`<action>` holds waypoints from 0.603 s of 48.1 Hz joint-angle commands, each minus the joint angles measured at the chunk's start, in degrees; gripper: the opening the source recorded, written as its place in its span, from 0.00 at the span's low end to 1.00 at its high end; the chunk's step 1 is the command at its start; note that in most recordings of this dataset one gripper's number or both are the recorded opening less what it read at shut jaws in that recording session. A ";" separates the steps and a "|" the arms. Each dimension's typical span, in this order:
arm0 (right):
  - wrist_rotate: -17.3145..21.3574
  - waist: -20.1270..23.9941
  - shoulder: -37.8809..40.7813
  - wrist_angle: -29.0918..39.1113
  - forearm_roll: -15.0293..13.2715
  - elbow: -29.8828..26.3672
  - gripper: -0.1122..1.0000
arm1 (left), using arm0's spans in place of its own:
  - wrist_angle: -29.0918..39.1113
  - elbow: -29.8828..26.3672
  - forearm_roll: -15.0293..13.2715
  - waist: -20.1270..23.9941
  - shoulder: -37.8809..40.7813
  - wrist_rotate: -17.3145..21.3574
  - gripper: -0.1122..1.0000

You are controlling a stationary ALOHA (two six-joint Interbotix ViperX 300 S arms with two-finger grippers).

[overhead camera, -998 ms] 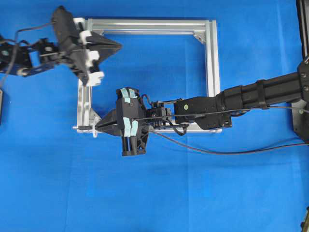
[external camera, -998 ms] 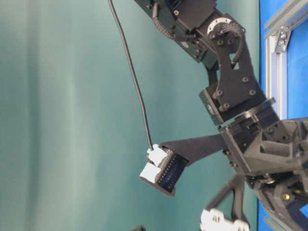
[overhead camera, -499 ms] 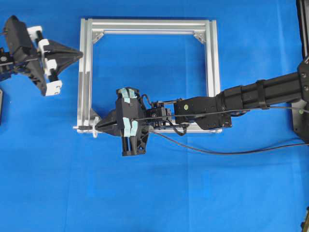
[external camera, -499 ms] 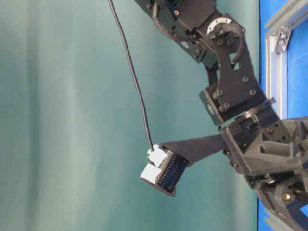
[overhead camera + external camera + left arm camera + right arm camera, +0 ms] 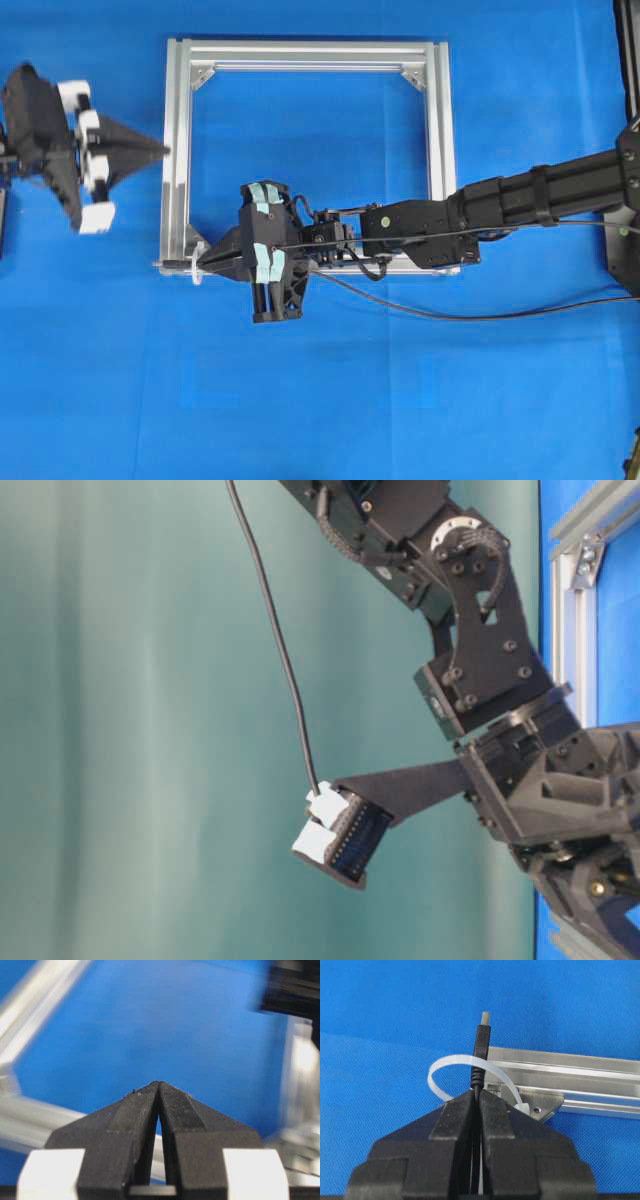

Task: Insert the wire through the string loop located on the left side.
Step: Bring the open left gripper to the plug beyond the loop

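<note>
My right gripper (image 5: 476,1092) is shut on the wire just behind its black plug (image 5: 481,1042). The plug reaches forward across the white string loop (image 5: 451,1058), and its silvery tip lies beyond the loop's band. From overhead, the right gripper (image 5: 203,264) points left at the frame's lower left corner, where the plug (image 5: 174,265) sticks out past the loop (image 5: 196,274). The wire (image 5: 450,316) trails right over the cloth. My left gripper (image 5: 160,150) is shut and empty, just left of the frame's left bar. The left wrist view shows its jaws (image 5: 159,1083) closed over blurred blue cloth.
The square aluminium frame (image 5: 436,150) lies flat on the blue cloth, with corner brackets (image 5: 545,1102) inside its corners. The right arm (image 5: 520,200) reaches across the frame's bottom bar. The table-level view shows the right arm's wrist (image 5: 490,670) and a camera cable.
The left gripper has pulled left off the frame and dropped slightly toward the near side. The right gripper and the wire have not moved.
</note>
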 commanded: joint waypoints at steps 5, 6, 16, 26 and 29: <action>-0.09 0.00 -1.23 -0.26 0.00 -1.14 0.10 | -0.53 -0.09 0.09 -10.28 -2.46 0.00 0.10; -0.09 -0.09 -1.23 -0.26 0.00 -1.14 0.10 | -0.53 -0.09 0.09 -11.34 -2.72 0.00 0.10; 0.00 -0.09 -1.23 -0.35 0.00 -1.14 0.10 | -0.53 -0.09 0.09 -18.28 -3.60 0.09 0.10; -0.09 -0.09 -1.23 -0.35 0.00 -1.14 0.10 | -0.26 -0.62 0.62 -21.01 -2.99 1.23 0.10; 0.00 -0.18 -1.23 -0.35 0.00 -1.14 0.10 | -0.26 -0.62 0.53 -21.01 -2.90 1.23 0.10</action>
